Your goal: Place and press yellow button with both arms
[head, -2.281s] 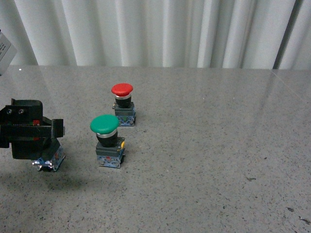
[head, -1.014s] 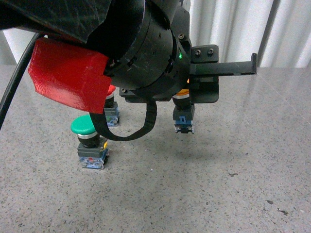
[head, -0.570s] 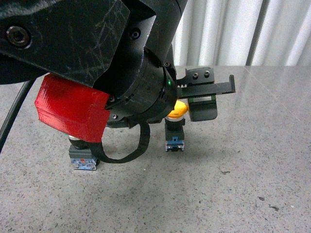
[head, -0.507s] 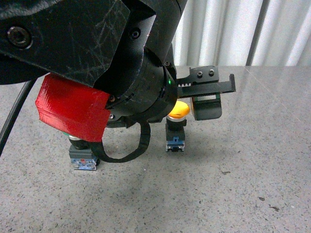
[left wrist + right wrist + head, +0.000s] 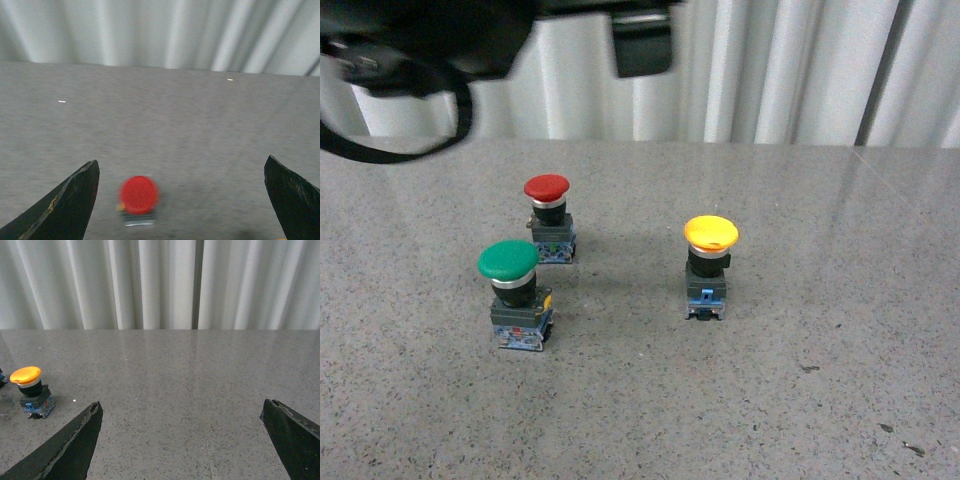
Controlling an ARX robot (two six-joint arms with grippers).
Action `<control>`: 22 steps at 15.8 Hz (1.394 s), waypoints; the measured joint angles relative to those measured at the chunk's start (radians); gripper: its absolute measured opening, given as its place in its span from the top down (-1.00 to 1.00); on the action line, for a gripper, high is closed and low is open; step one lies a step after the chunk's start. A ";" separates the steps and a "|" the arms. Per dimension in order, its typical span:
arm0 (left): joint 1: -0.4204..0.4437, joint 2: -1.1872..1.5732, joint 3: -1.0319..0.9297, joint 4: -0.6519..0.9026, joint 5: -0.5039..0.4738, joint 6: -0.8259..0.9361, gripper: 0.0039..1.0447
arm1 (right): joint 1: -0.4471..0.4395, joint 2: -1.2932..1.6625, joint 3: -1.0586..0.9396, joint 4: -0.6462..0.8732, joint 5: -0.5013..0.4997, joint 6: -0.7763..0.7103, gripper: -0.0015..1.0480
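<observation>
The yellow button (image 5: 710, 262) stands upright and alone on the grey stone table (image 5: 800, 400), right of the other two buttons. It also shows in the right wrist view (image 5: 29, 386), far off to one side of my open, empty right gripper (image 5: 182, 404). My left arm (image 5: 420, 40) is raised at the top left of the front view, blurred, with one finger (image 5: 642, 45) showing. My left gripper (image 5: 181, 162) is open and empty, high above the table, with the red button between its fingers' lines. The right arm is out of the front view.
A red-capped button (image 5: 548, 215), also in the left wrist view (image 5: 139, 196), stands behind a green-capped button (image 5: 515, 295) at the table's left middle. A white curtain (image 5: 780, 70) hangs behind the table's far edge.
My left arm carried the yellow button from the left to the right of the other buttons, set it down, opened, and lifted up and away to the left.
</observation>
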 joint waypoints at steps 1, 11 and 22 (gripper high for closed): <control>0.050 -0.068 -0.058 0.018 -0.039 0.056 -0.88 | 0.000 0.000 0.000 0.000 0.000 0.000 -0.87; 0.282 -0.954 -0.688 0.080 0.140 0.254 0.00 | 0.000 0.000 0.000 0.000 0.000 0.000 -0.87; 0.516 -1.206 -0.916 0.064 0.374 0.225 0.97 | 0.000 0.000 0.000 0.000 0.000 0.000 -0.87</control>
